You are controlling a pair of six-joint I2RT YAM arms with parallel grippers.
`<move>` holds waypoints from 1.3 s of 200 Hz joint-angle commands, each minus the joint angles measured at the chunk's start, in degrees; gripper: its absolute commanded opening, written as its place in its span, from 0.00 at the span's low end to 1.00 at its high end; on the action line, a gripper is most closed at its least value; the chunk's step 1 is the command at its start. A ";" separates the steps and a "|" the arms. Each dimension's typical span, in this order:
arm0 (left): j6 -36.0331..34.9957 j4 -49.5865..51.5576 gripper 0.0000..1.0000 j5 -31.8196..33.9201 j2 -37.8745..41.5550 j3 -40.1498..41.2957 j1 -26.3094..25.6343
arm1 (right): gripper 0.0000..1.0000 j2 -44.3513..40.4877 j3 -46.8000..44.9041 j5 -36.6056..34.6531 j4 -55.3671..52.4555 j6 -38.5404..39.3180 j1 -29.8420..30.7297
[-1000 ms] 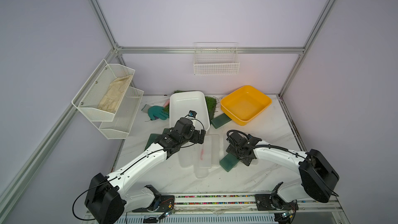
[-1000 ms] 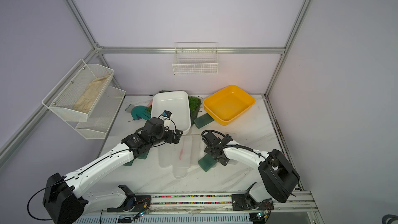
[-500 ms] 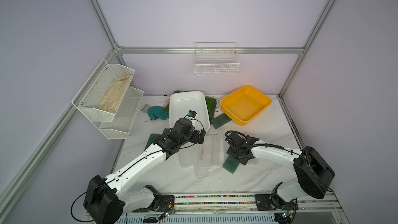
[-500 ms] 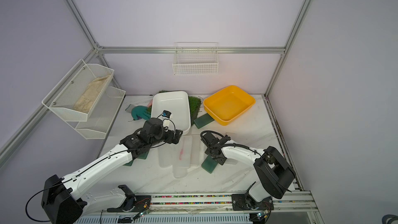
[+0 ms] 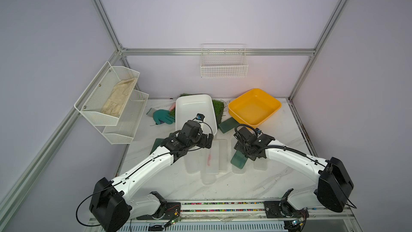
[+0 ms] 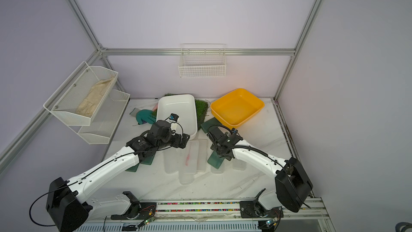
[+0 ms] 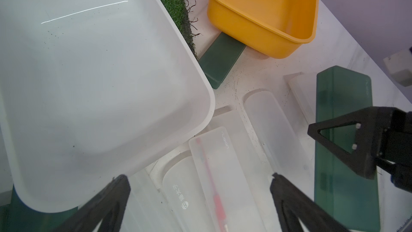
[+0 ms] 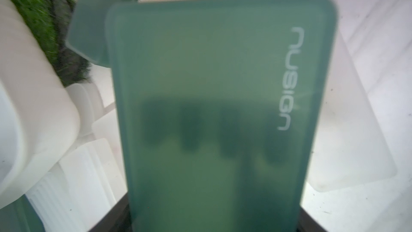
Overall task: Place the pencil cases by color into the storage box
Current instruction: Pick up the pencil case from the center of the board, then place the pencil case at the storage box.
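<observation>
The table (image 5: 278, 181) is white marble, grey-veined. The white bin (image 5: 191, 108) and yellow bin (image 5: 254, 110) are plain; green cases (image 5: 238, 160) are dark, white cases (image 5: 209, 175) frosted.

Both top views look down from high above the front edge onto the whole table (image 5: 245, 184), toward the back wall, and share nearly everything. The left wrist camera looks closely at the white box (image 7: 89, 74) and green case (image 7: 343, 90); the right wrist camera is almost against this case (image 8: 211, 85).
</observation>
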State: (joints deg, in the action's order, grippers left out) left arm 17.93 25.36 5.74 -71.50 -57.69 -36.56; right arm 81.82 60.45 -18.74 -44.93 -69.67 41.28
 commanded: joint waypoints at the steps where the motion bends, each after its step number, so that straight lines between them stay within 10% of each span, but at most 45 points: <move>1: -0.38 -0.27 1.00 -0.21 -1.15 -4.07 0.06 | 0.58 -2.03 4.30 -3.64 -2.96 2.40 0.28; 160: -1.96 -1.21 1.00 -2.25 -11.03 -10.72 1.84 | 0.56 29.95 41.24 15.45 17.88 57.45 -34.06; 260: -4.48 -1.24 1.00 -5.12 -14.96 -14.19 1.84 | 0.57 46.03 45.63 29.36 24.37 76.98 -33.97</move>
State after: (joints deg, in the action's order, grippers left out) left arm 15.18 25.76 1.72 -86.41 -68.38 -34.98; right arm 127.15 103.20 5.74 -21.28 0.21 6.48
